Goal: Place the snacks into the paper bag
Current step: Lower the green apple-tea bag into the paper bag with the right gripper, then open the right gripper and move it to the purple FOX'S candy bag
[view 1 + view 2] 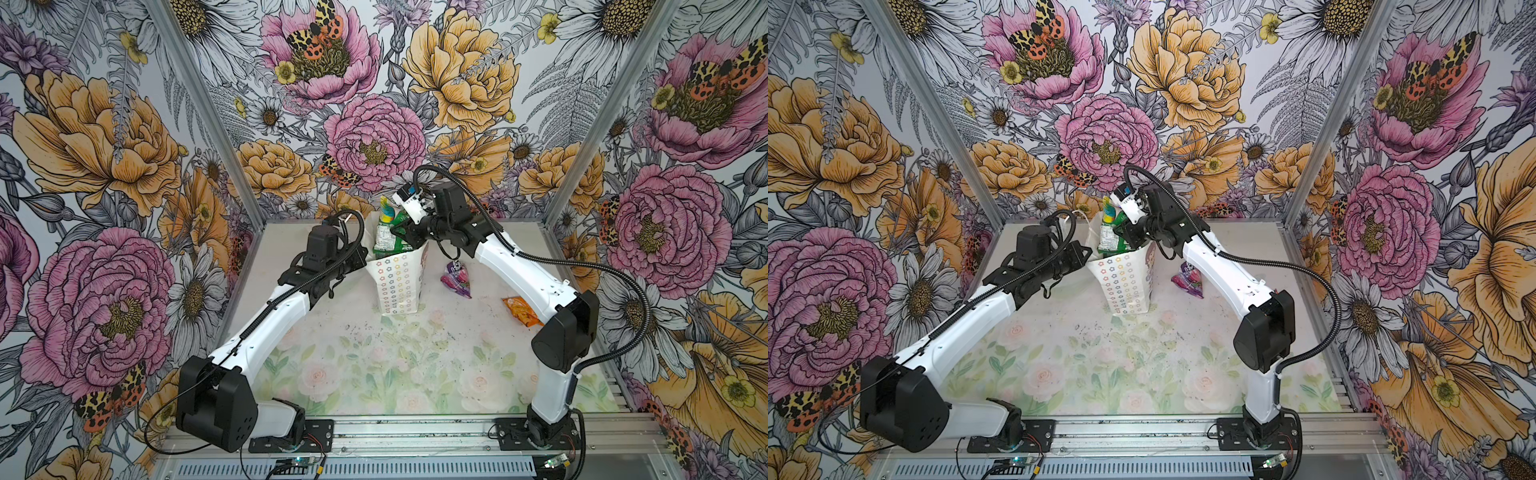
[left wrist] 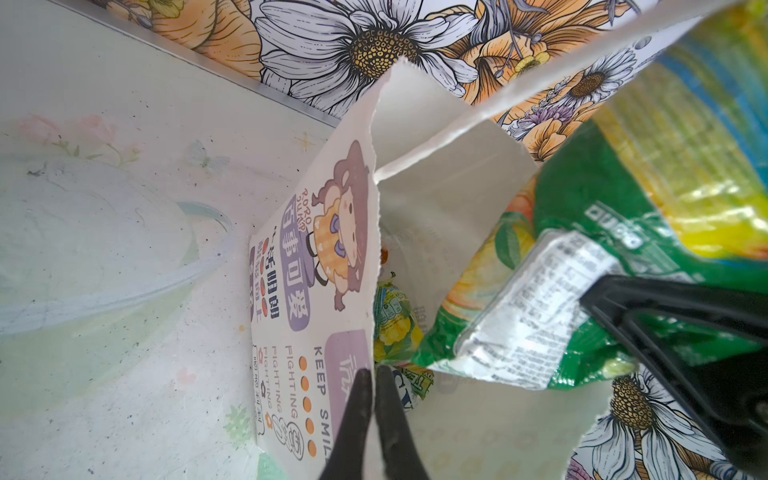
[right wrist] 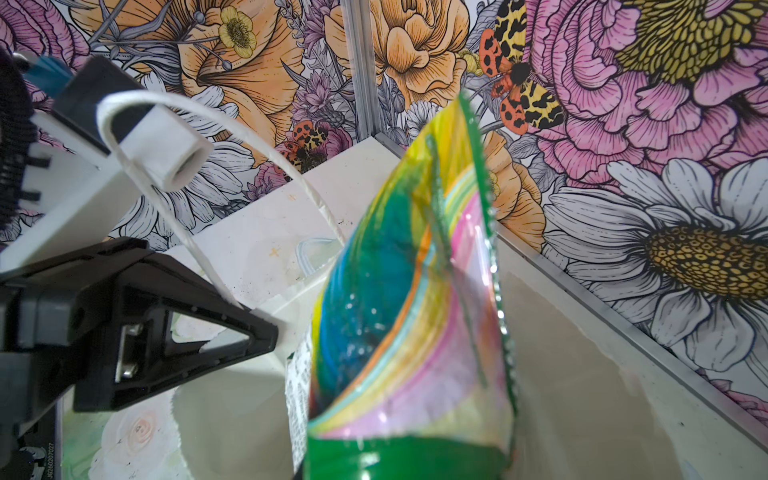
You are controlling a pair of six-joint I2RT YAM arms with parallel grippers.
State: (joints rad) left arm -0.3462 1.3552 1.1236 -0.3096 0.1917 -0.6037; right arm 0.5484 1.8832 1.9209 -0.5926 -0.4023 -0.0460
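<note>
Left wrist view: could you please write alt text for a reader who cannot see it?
The left gripper pinches the rim of the open white paper bag, printed with a cartoon girl. The right gripper holds a green snack packet at its mouth; a yellow-green packet lies inside.

Green rainbow-striped snack pkt (image 3: 399,332) upright in paper bag (image 3: 232,419) mouth; left hand (image 3: 271,332) pinches bag rim.
</note>
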